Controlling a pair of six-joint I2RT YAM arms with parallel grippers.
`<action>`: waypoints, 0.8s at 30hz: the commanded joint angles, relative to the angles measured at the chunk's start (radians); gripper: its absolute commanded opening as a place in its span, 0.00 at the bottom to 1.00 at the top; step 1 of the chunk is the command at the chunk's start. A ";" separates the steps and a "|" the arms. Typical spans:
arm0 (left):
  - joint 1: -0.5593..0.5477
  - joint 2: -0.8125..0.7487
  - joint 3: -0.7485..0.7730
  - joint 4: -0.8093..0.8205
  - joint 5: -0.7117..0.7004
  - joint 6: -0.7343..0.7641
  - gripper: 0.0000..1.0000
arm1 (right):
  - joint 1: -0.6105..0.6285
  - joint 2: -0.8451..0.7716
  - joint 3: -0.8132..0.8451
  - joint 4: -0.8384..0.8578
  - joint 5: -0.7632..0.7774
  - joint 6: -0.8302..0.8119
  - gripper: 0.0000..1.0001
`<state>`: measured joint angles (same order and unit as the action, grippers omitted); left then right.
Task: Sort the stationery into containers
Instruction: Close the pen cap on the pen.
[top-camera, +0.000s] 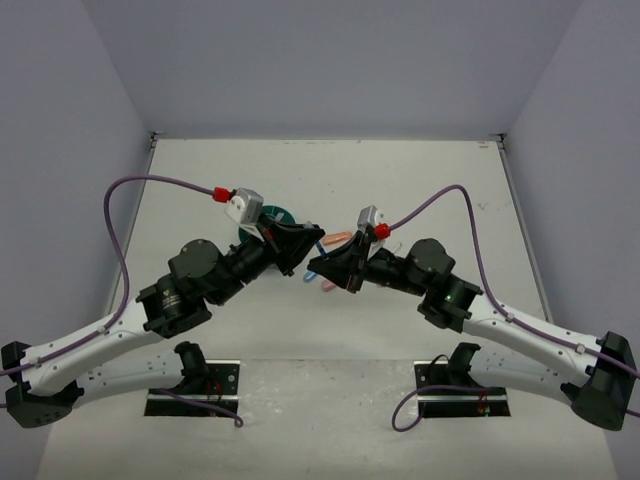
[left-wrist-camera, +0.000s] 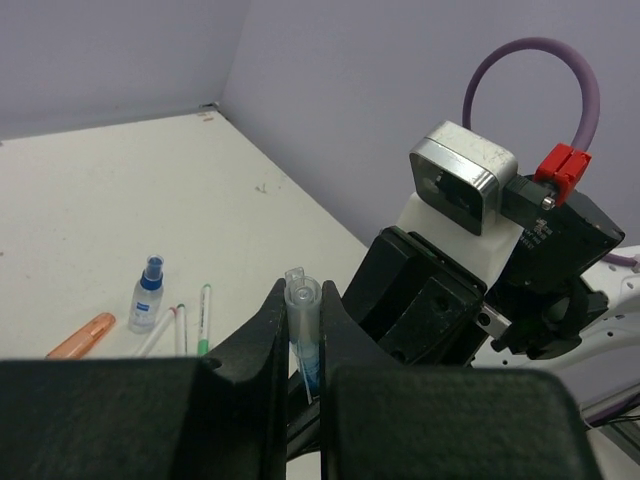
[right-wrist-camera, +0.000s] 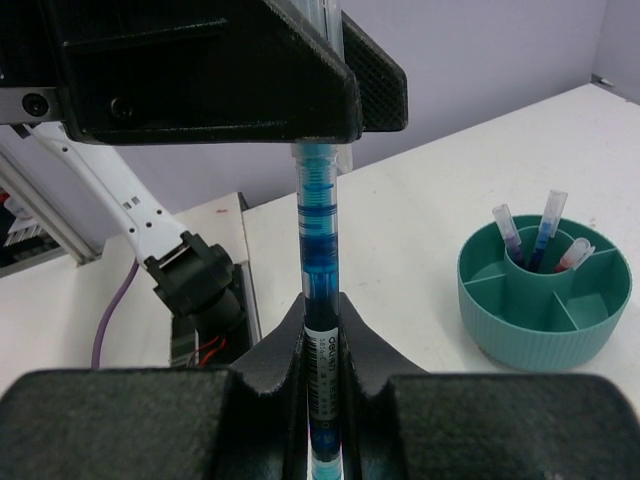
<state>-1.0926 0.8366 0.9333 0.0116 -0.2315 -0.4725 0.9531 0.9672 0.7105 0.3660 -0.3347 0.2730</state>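
**Left claw** (left-wrist-camera: 305, 322): closed on the blue pen (left-wrist-camera: 299, 297), pinching it near its clear capped end.

**Right claw** (right-wrist-camera: 322, 345): also closed on that pen, lower down the barrel at the printed white label. My two claws meet in the air over the middle of the table (left-wrist-camera: 110, 190), and the pen runs straight from one to the other. Neither claw touches the surface.

**Finding:** the step in hand is a hand-over of one pen between my arms. I cannot tell which claw gives and which receives.

**Organizer** (right-wrist-camera: 530, 335): upright, left of the table's centre and a little toward the far edge, just behind my left claw. Its central cup holds three pens (right-wrist-camera: 547, 232) standing on end. The ring compartments that show hold nothing I can see.

**Loose stock:** a bottle (left-wrist-camera: 147, 295) stands upright, and an orange marker (left-wrist-camera: 82, 336), two white pens (left-wrist-camera: 160, 327) and a green pen (left-wrist-camera: 205, 318) lie flat near the middle of the table, well away from every edge.

**Judgement:** sorting is at an early stage, with more lying loose than stowed. The next move calls for one claw to let go while the other holds firm. If both release, the pen drops. Though the organizer stands nearest my left claw, I judge the left should open. The right should then turn toward the organizer, bring the pen upright over the cup or a compartment, and lower it in.
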 joint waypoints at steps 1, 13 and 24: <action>0.000 0.029 -0.066 0.069 0.125 -0.018 0.00 | -0.009 -0.004 0.064 0.146 0.097 0.025 0.00; -0.001 0.089 -0.306 0.257 0.264 -0.156 0.00 | -0.027 0.083 0.342 0.041 0.108 -0.027 0.00; -0.001 0.075 -0.299 0.184 0.237 -0.122 0.00 | -0.042 0.078 0.348 -0.038 0.020 -0.061 0.00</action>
<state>-1.0473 0.8886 0.6591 0.5405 -0.1597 -0.5546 0.9462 1.0603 0.9222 0.0232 -0.3296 0.2450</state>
